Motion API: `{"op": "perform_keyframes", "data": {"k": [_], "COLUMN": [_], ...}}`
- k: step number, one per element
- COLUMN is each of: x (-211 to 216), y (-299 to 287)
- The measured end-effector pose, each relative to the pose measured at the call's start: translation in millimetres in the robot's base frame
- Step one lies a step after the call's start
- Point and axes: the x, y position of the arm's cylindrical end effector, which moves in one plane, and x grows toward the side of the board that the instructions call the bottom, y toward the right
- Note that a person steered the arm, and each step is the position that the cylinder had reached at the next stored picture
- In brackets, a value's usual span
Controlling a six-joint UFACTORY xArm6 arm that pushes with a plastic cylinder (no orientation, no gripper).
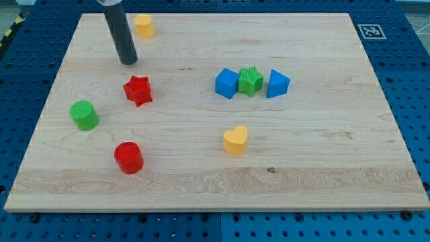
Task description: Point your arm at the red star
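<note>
Our pale wooden desk (322,168) lay on a blue perforated base (410,81). Our tool was a plain rod with nothing to spread or pinch; my tip (129,62) stood just above the red star (138,91), toward the view's top, apart from it.

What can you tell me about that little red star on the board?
The red star is a small chunky block with short blunt points, looking like ridged plastic. It lies flat on the pale wooden board, in the view's left half. Nothing touches it. My tip stands just above it in the view, slightly left, with a gap between.
</note>
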Motion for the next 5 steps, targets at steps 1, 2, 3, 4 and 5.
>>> {"op": "perform_keyframes", "data": {"k": [1,2,3,4,5], "x": [2.3,13.3,26.0,29.3,31.9], "y": [0.0,0.0,0.0,0.0,0.0]}}
